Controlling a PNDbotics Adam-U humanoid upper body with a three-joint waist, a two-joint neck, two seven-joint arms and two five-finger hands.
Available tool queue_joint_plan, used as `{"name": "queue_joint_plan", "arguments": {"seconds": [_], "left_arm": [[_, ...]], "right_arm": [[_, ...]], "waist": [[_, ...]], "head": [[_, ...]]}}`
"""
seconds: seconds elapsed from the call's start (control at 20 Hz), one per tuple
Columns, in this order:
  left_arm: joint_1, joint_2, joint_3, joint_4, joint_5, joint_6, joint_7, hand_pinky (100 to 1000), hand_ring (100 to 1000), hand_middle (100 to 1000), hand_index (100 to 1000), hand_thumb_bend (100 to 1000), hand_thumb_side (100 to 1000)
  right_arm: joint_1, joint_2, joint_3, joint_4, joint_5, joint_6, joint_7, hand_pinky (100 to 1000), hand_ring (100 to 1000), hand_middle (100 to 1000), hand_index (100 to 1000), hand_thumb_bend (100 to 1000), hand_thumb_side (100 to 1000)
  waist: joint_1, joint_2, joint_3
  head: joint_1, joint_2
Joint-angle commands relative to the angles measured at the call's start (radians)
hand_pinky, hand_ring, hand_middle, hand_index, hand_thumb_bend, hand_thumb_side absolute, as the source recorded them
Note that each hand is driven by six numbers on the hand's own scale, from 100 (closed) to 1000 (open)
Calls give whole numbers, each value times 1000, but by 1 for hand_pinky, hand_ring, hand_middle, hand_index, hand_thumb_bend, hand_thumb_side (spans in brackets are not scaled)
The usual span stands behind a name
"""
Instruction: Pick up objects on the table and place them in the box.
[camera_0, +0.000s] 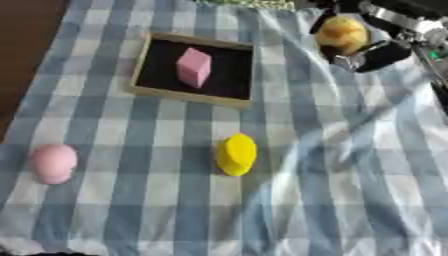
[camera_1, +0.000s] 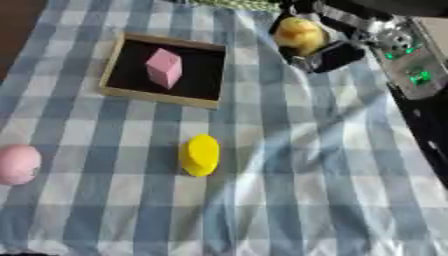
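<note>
No text, label, brand, number or sign can be read on anything here.

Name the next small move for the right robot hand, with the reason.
Probably carry it left, over the box: the right robot hand already holds the yellowish round object, right of the box, where only the pink block lies.

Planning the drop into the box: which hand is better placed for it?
The right hand: it already holds the yellowish round object, just right of the box. The left hand is not in view.
</note>
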Motion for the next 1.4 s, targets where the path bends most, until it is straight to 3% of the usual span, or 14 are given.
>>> {"name": "queue_joint_plan", "arguments": {"seconds": [0.05,0.35,0.6,0.9,1.2,1.4], "left_arm": [[-34,12,-17,-31,15,-2,-14,801,972,833,841,100,573],[-129,-25,-67,-38,53,-19,-38,799,955,828,842,100,577],[-190,-52,-101,-38,94,-27,-53,798,952,826,842,100,576],[-192,-59,-110,-38,105,-15,-69,798,954,828,842,100,563],[-189,-62,-112,-38,103,-1,-81,798,956,829,843,100,573],[-186,-64,-113,-38,103,4,-84,798,957,828,842,100,571]], "right_arm": [[-73,17,2,41,-5,-258,253,921,1000,100,711,100,198],[-197,95,-9,182,96,-313,163,889,1000,100,710,100,200],[-243,143,-10,276,234,-319,45,883,1000,100,712,100,199],[-228,184,11,328,345,-319,-20,919,1000,100,756,100,198],[-209,207,27,350,386,-319,-3,979,1000,328,853,100,198],[-205,218,26,368,405,-319,18,991,1000,360,854,100,198]], "waist": [[-15,0,17],[-33,10,101],[-49,15,152],[-53,19,159],[-49,22,151],[-48,22,150]], "head": [[-36,4],[-118,4],[-157,4],[-157,4],[-148,4],[-148,4]]}}
